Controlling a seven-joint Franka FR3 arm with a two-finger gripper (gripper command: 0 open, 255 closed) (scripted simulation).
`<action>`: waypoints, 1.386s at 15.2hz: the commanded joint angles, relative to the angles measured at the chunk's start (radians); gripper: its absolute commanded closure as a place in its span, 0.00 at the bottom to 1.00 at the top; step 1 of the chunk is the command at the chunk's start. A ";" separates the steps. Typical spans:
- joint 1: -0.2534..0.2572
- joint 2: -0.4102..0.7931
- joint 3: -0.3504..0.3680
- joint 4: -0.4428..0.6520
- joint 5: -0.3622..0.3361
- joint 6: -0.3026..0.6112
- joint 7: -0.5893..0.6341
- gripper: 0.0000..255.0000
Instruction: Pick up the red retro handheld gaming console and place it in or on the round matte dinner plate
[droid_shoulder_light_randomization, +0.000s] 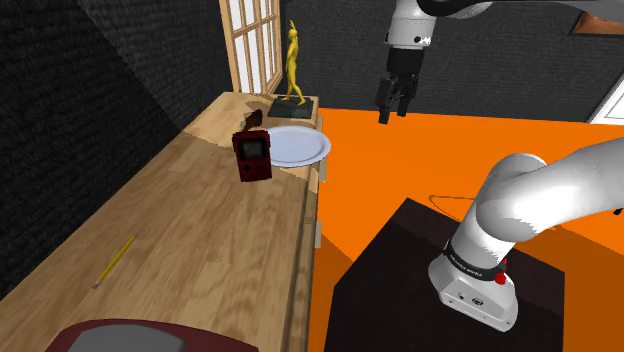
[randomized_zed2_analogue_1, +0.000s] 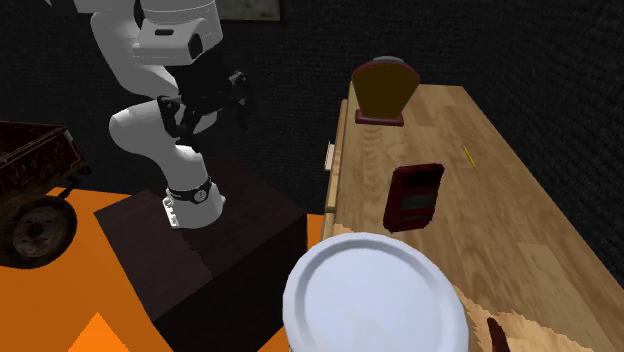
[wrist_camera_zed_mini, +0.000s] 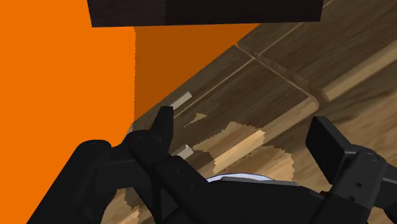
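The red handheld console (droid_shoulder_light_randomization: 253, 156) stands upright on the wooden table (droid_shoulder_light_randomization: 190, 230), just beside the round white plate (droid_shoulder_light_randomization: 296, 146) at the table's edge. In the second exterior view the console (randomized_zed2_analogue_1: 414, 196) stands beyond the plate (randomized_zed2_analogue_1: 375, 295). My black gripper (droid_shoulder_light_randomization: 392, 110) hangs open and empty above the orange floor, off the table's side and well above and apart from the plate and console. From the wrist, the gripper (wrist_camera_zed_mini: 245, 133) has its fingers (wrist_camera_zed_mini: 165, 121) spread, and a sliver of the plate (wrist_camera_zed_mini: 245, 177) shows past them.
A yellow figurine (droid_shoulder_light_randomization: 292, 65) on a dark base stands behind the plate by a window. A pencil (droid_shoulder_light_randomization: 115, 261) lies on the table, and a dark red object (droid_shoulder_light_randomization: 130, 335) sits at the near end. The dark stand (droid_shoulder_light_randomization: 440, 290) is on the orange floor. A rusty cart (randomized_zed2_analogue_1: 35, 200) stands nearby.
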 joint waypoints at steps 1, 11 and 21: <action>0.000 0.000 0.000 0.000 0.000 0.000 0.000 0.00; 0.096 0.337 0.092 0.201 0.015 0.169 -0.043 0.00; 0.169 0.663 0.188 0.487 -0.030 0.240 -0.063 0.00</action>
